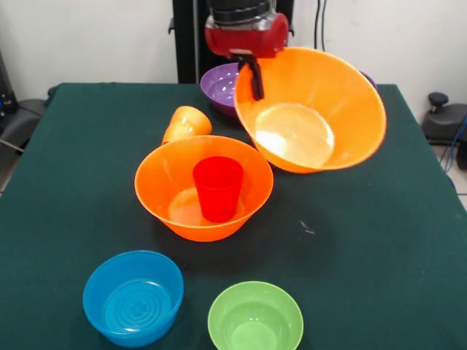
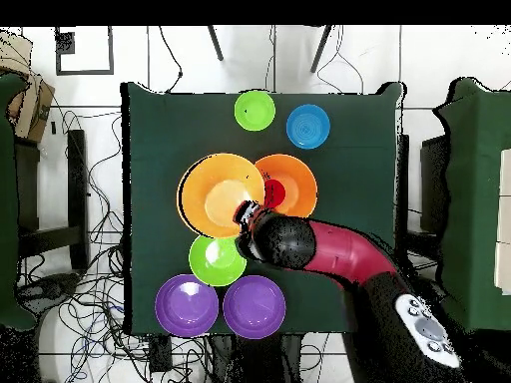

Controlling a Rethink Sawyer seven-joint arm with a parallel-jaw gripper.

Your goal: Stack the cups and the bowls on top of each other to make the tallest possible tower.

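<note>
My gripper (image 1: 255, 79) (image 2: 243, 212) is shut on the rim of a large orange bowl (image 1: 321, 109) (image 2: 218, 191) and holds it tilted above the table. A second large orange bowl (image 1: 164, 182) (image 2: 300, 168) rests on the table with a red cup (image 1: 217, 187) (image 2: 274, 191) upright inside it. Just behind that bowl, an orange cup (image 1: 186, 122) lies on its side. Near the front edge sit a blue bowl (image 1: 133, 297) (image 2: 307, 126) and a small green bowl (image 1: 255, 319) (image 2: 255, 110).
Two purple bowls (image 2: 187, 304) (image 2: 254, 305) and a medium green bowl (image 2: 217, 259) sit close to the robot's side of the dark green table (image 1: 379, 240). In the front view one purple bowl (image 1: 221, 86) shows behind the gripper.
</note>
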